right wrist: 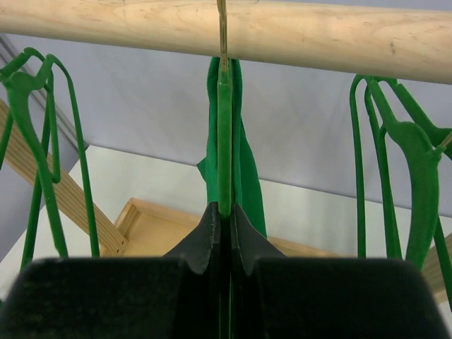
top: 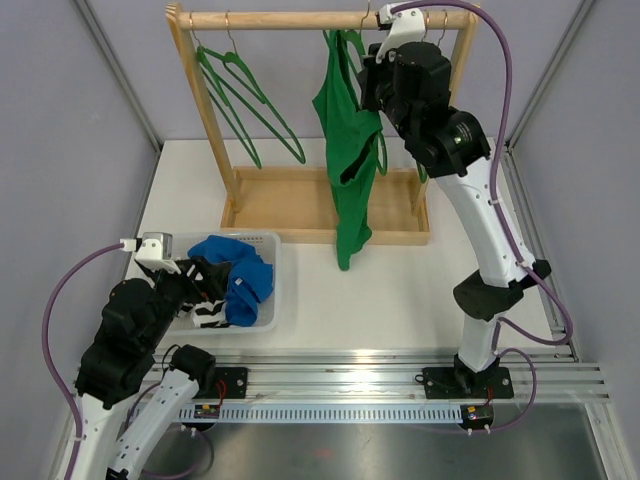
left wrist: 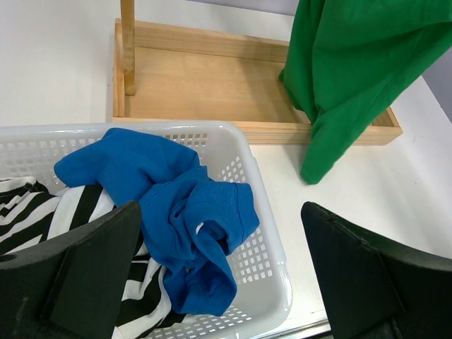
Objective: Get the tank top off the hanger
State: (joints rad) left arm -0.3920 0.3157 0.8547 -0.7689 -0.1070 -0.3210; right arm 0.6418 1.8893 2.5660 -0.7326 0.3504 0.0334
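Under the rail [right wrist: 296,32] at upper centre, my right gripper [right wrist: 224,222] clamps the hanger [right wrist: 224,127], presumably steadying it for stripping the tank top [top: 345,170] draped there; left gripper [left wrist: 222,272] gapes wide, lower left.

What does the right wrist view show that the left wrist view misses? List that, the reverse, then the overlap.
Right wrist only: the wooden rail, the right gripper shut on the hanger, empty green hangers either side. Left wrist only: the open left gripper, the white basket holding a blue garment and a striped garment. Both: the green tank top and the rack base.
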